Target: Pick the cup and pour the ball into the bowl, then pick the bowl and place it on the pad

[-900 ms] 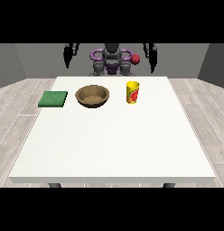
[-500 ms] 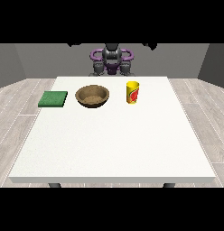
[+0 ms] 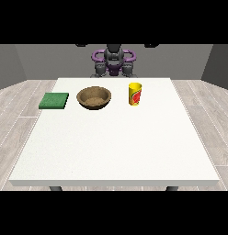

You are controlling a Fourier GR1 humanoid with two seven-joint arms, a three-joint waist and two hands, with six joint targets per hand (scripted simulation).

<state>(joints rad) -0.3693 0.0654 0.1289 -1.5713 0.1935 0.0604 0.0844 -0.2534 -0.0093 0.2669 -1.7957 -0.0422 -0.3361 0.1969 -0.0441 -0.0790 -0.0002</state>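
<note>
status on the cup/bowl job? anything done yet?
Nothing looks done. The yellow cup stands upright on the white table, untouched, right of the wooden bowl. The bowl sits beside the green pad, not on it. No robot hand is near either; only dark bits show at the view's top edge. All steps are left: grasp cup, pour ball into bowl, move bowl onto pad.

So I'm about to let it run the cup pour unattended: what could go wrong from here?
The yellow cup stands upright close beside the brown bowl, so an arm reaching in might nudge the bowl. The ball can't be seen inside the cup, so there's no telling how it will roll out; a fast tilt could send it past the bowl's low rim. The green pad lies at the table's edge, leaving little margin when setting the bowl down.
</note>
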